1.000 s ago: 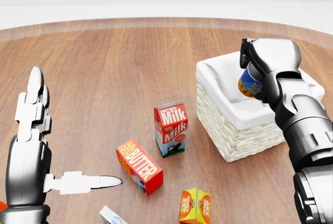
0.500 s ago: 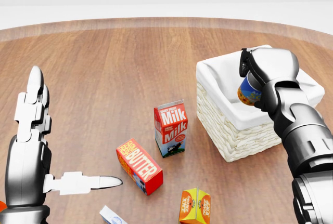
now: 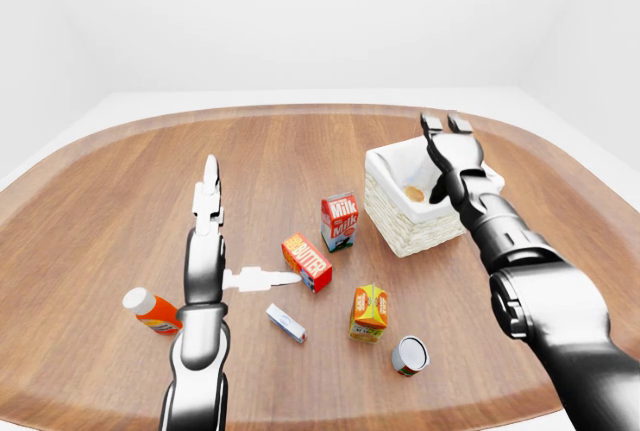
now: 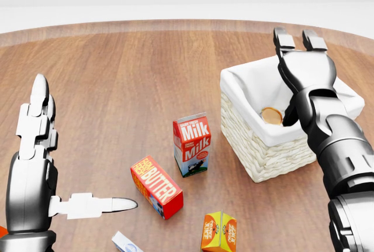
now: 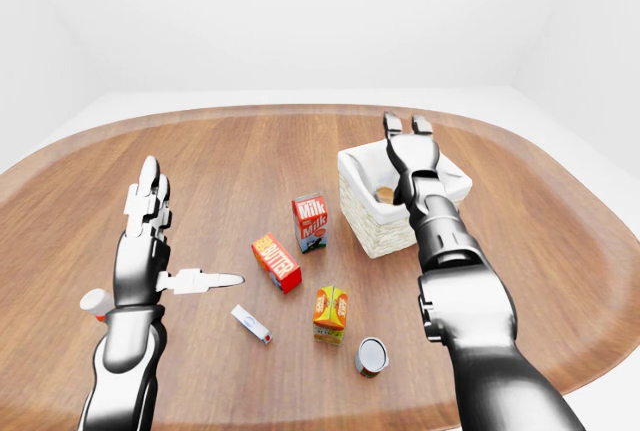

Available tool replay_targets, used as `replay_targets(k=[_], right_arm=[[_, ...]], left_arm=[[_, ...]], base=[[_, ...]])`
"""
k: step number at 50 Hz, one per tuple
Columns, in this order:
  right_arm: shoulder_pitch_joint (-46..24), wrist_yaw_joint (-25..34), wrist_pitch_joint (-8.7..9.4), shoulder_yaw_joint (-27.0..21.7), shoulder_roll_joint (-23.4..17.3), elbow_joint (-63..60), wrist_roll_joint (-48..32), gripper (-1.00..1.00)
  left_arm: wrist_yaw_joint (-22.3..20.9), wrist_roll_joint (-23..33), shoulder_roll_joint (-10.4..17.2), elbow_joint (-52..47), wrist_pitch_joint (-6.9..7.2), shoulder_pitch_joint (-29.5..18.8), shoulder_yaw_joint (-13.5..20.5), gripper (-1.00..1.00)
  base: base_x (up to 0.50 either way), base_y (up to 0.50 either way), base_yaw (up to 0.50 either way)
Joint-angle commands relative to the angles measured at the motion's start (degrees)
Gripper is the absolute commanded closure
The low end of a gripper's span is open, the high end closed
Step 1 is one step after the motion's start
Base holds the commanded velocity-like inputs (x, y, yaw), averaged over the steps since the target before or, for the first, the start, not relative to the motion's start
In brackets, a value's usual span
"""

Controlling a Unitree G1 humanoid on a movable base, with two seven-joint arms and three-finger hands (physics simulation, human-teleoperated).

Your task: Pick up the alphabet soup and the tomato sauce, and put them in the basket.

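Worktop [image 3: 120, 201]: wooden, oval, carries everything. Landmark for places below is the basket [image 4: 257, 152].

Basket: white-lined wicker, holds 1 can now. 0.5 s ago the right hand [image 4: 304, 68] held that can, blue-and-yellow label, over the basket; now the hand is above the basket's top-right rim with fingers [image 4: 284, 38] spread wide and empty, and the can [image 4: 271, 115] lies inside the basket, only its tan end showing. Reads as a release: 1 of 2 items delivered. Which of the 2 it is I can't confirm from the label.

Left hand [image 4: 35, 164]: well left of the basket, hovering, fingers straight and together, thumb pointing toward the basket, holding nothing. Unchanged from 1 s ago.

Milk carton [image 4: 191, 145], just left of the basket, upright. Butter box [image 4: 156, 186], below-left of it. Orange carton [image 3: 369, 311], below the basket.

Second can [image 3: 409, 356]: lying on its side on the worktop, below the basket, below-right of the orange carton, well apart from both hands. Likely the remaining task item; label unreadable. The right hand is the nearer one, so probably it comes down next.

Small white-blue box [image 3: 285, 322] and orange bottle [image 3: 152, 312]: far left-below the basket.
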Motion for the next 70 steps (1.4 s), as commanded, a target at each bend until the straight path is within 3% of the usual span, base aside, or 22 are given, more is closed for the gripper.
replay_targets(k=[1, 21, 38, 70], right_arm=[[0.0, 0.1, 0.00, -0.2, 0.0, -0.4, 0.1, -1.00], [-0.7, -0.8, 0.00, -0.9, -0.4, -0.6, 1.4, -1.00], [-0.3, -1.8, 0.00, -4.4, 0.3, -1.1, 15.3, -1.00], [-1.6, 1.1, 0.00, -6.1, 1.4, -2.7, 30.6, -1.00]], left_arm=[[0.1, 0.0, 0.0, 0.2, 0.00, -0.1, 0.2, -1.00], [0.1, 0.0, 0.0, 0.2, 0.00, 0.0, 0.2, -1.00], [0.1, 0.0, 0.0, 0.2, 0.00, 0.0, 0.2, -1.00], [0.1, 0.0, 0.0, 0.2, 0.00, 0.0, 0.2, -1.00]], base=[[0.00, 0.00, 0.00], [0.00, 0.00, 0.00], [0.00, 0.00, 0.00], [0.00, 0.00, 0.00]])
